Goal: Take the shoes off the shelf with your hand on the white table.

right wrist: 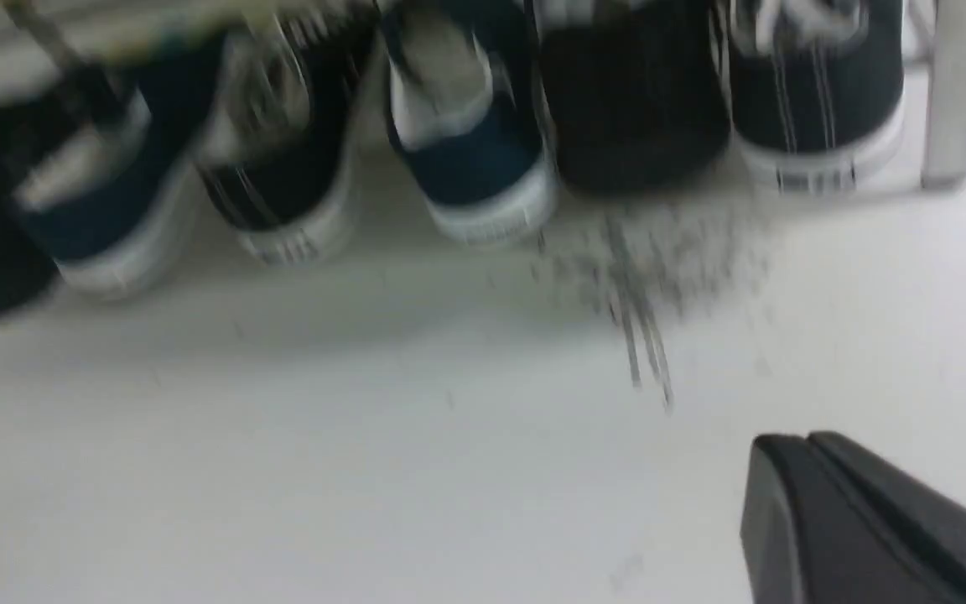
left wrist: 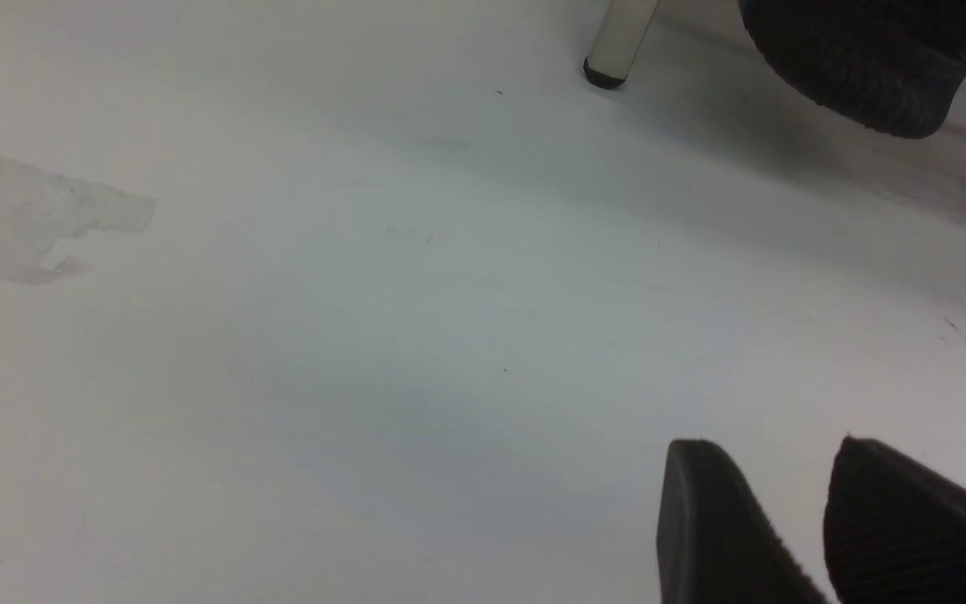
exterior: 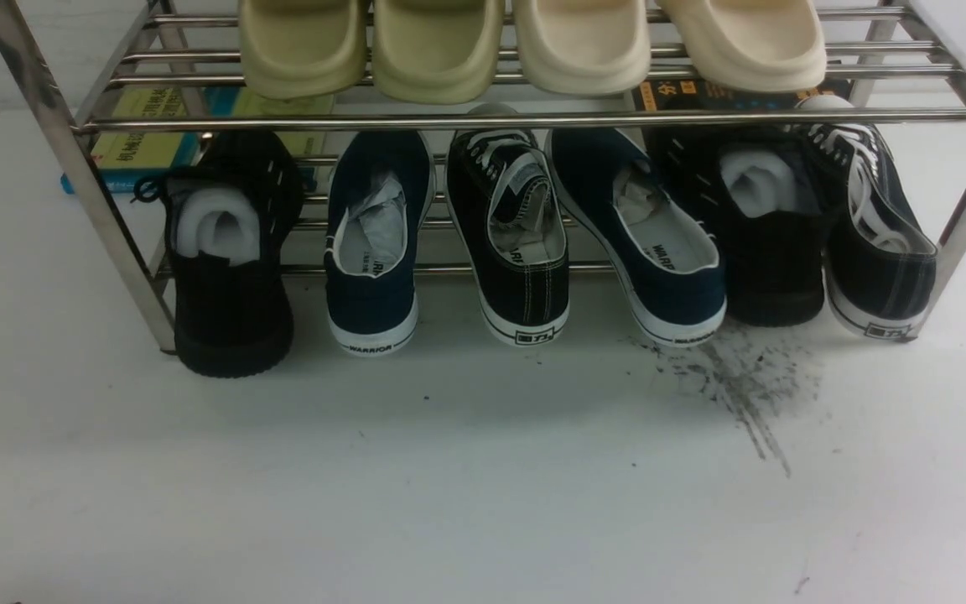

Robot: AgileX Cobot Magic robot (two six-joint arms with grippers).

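From the front, both shoes sit on the lower tier of the shelf (exterior: 533, 119). One black lace-up sneaker (exterior: 521, 252) is at mid-shelf and its mate (exterior: 879, 252) is at the shelf's right end, against the leg. Their heels overhang toward the tabletop (exterior: 416, 503). Neither arm shows here, so the task looks to be at the approach stage, with nothing lifted yet.

In the left wrist view, the left fingers (left wrist: 718, 528) stand parted with nothing between them. They hang low over bare tabletop, near the shelf's left leg (left wrist: 621, 42) and an all-black knit shoe (left wrist: 869, 59).

The right wrist view is blurred. The right fingers (right wrist: 835, 512) are pressed together on nothing and point across the scuff streaks (right wrist: 642, 285) toward the right-end sneaker. They would likely need to spread first, then take a heel rim and draw the shoe out beneath the upper rods.
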